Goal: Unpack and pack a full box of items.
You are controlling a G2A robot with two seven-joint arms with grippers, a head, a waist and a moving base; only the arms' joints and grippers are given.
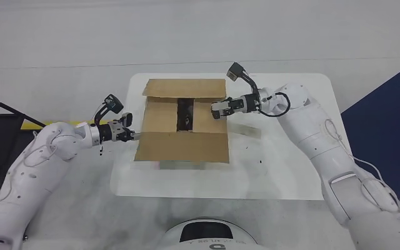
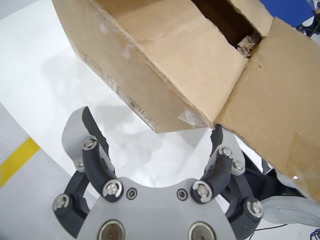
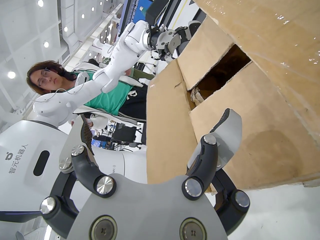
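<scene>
A brown cardboard box stands on the left part of the white table. Its far and near outer flaps are spread outward. The two inner flaps lie nearly flat, and the dark gap between them shows crumpled paper inside. My left gripper is open at the box's left near corner, with one fingertip touching the near flap's edge. My right gripper is open over the right inner flap, with one finger resting above that flap.
A clear strip lies on the table just right of the box. Bare table runs along the right side and the front edge. On the left the table edge is close behind my left gripper, and a yellow floor line lies beyond it.
</scene>
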